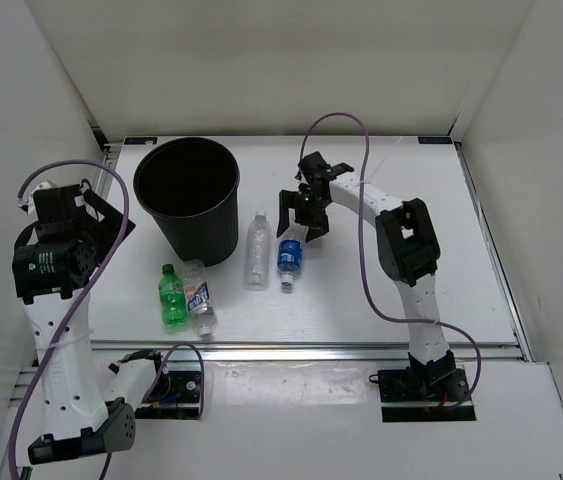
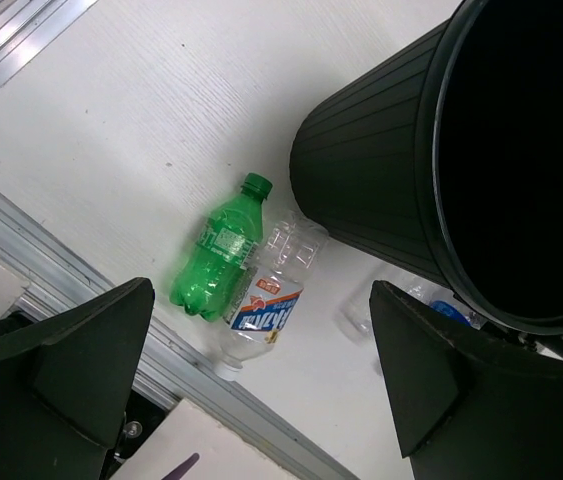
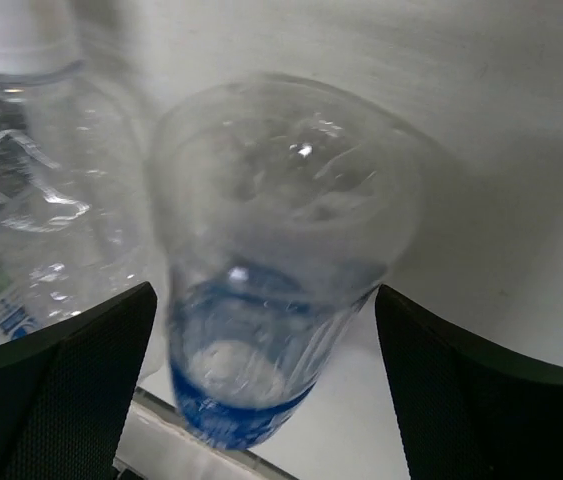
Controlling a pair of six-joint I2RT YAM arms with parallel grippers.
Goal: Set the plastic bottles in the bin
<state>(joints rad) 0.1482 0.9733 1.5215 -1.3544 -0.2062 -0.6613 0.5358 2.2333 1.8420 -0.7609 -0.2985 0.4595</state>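
From the top view, all four plastic bottles lie on the surface (image 1: 431,200) and none appears to be in the bin (image 1: 206,238), so we judge the task to be at its first pick. The right tool (image 1: 296,236) is lowered over the base end of the blue-labelled bottle (image 1: 290,258), whose cap points toward the near edge. The plain clear bottle (image 1: 256,250) lies just beside it on the bin side, and the green bottle (image 1: 172,297) and the white-and-blue-labelled bottle (image 1: 199,300) lie side by side nearer the front, close to the foot of the bin. In the left wrist view, the left tool (image 2: 261,300) stands released and holds nothing. Its fingers frame the green bottle and its labelled neighbour, which touch or nearly touch far below, with the bin's dark wall rising to the right. In the right wrist view, the right tool is also released. The blue-labelled bottle's base sits between the two fingers (image 3: 61,390) with a gap on each side, and the clear bottle crowds the left finger. We think the next move calls for closing squarely on the blue-labelled bottle without catching the clear one, then lifting it over the bin's rim.
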